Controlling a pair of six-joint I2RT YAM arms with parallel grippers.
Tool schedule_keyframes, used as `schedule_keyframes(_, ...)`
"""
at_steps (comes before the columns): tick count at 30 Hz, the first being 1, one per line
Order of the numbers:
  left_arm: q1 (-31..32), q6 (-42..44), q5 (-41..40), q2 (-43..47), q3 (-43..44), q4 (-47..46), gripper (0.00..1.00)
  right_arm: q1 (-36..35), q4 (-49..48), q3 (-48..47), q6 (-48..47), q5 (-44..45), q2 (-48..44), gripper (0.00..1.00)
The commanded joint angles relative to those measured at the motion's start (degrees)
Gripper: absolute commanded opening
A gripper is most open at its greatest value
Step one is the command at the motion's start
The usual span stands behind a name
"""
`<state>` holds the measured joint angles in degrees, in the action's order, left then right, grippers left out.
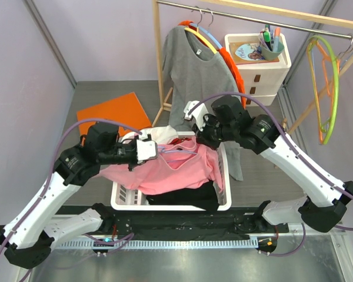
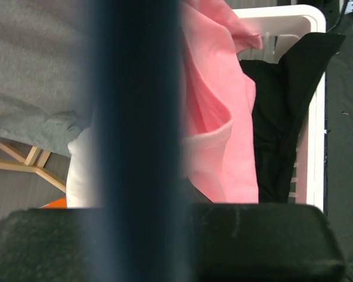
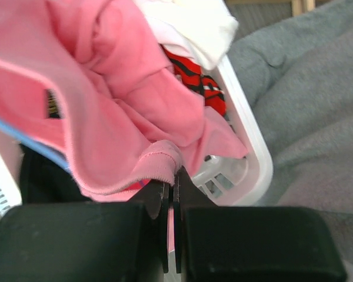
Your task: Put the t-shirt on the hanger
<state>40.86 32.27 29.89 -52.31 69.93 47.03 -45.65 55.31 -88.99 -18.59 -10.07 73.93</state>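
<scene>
— Closest to any lens: what is that dark-blue band (image 2: 135,117) across your left wrist view?

— Too blurred to name. It sits right against the camera and hides the left fingertips. From above, I see the left gripper (image 1: 156,149) pinched narrow, with the light-blue hanger (image 1: 177,151) running out of it, so I read it as gripping the wire.

— And the pink t-shirt (image 1: 176,171)?

— Heaped over the white laundry basket (image 1: 120,202) at the middle of the worktop, between my two arms. It lies on top of a black garment (image 1: 188,197) and the white garment with a red print (image 3: 191,73). My right gripper (image 3: 172,176) is clamped on a stitched edge of it, holding that part raised above the basket. The small dark label (image 3: 52,103) shows just inside, so I judge this to be the neck side, though I cannot be sure.

— Which way does the hanger lie?

— Its long axis runs across, parallel to the near edge, from the left gripper toward the right one. In the right wrist view the wire slips behind the pink fold just left of my closed fingers. So the hanger already lies within the opening. The left arm is the one to feed it through while the right holds the cloth taut.

— Risk?

— The wire snagging a fold inside the opening.
</scene>
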Motion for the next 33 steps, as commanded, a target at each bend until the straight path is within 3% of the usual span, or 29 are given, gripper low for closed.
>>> schedule_keyframes(1,0.1,0.96,4.04,0.72,3.28,1.32,0.0,0.03,-1.97,-1.54,1.44,8.75,1.21,0.01)
schedule_keyframes(6,0.1,-5.81,-7.9,0.11,1.44,-7.81,0.0,0.03,1.37,-1.89,1.1,5.06,1.22,0.01)
schedule_keyframes(11,0.1,-5.9,-13.79,-1.56,1.61,-9.32,0.0,0.03,4.01,-1.98,-0.83,-0.57,-0.1,0.01)
schedule_keyframes(22,0.1,-4.06,-1.16,0.37,0.29,-7.83,0.0,0.12,1.21,-4.26,-1.63,-2.59,2.18,0.01)
schedule_keyframes(33,0.18,-3.71,-0.18,-0.6,0.12,-8.62,0.0,-0.14,0.06,-4.53,-2.86,-12.52,0.52,0.05)
